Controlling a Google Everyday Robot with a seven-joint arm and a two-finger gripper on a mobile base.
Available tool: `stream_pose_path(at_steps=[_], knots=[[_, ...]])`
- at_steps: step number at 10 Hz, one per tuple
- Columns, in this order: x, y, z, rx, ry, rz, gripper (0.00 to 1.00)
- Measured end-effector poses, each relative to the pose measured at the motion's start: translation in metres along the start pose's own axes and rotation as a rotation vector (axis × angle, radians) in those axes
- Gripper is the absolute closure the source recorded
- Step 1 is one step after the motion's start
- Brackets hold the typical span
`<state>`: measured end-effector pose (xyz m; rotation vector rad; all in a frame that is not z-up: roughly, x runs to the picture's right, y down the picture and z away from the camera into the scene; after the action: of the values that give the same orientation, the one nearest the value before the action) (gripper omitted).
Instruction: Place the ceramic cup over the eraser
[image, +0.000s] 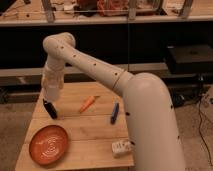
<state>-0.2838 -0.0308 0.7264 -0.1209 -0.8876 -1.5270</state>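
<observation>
Gripper hangs high over the table's left edge, shut; ceramic cup, unlocated, judged rigid, slick, breakable, warrants a rim grasp.

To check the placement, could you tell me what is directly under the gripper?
The gripper hangs high over the table's left side, behind the orange plate. In view, a small black object stands on the table just below its tip.

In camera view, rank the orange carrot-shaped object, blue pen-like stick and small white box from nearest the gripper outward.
Gripper: over table, left side.
1. Orange carrot-shaped object, centre.
2. Blue pen-like stick, right of it.
3. Small white box, front right.
</observation>
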Motion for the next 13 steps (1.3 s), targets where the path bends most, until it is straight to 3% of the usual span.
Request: stream_pose_path(at_steps=[3,7,9,11,13], knots=[[-0.003,-0.004,0.005,-0.027,-0.026,-0.035,0.94],[-0.011,-0.013,0.018,-0.089,-0.078,-0.102,0.94],[-0.019,-0.022,0.035,-0.165,-0.125,-0.172,0.94],[-0.025,-0.027,0.057,-0.213,-0.159,-0.215,0.93],[-0.028,-0.025,0.076,-0.242,-0.170,-0.201,0.80]])
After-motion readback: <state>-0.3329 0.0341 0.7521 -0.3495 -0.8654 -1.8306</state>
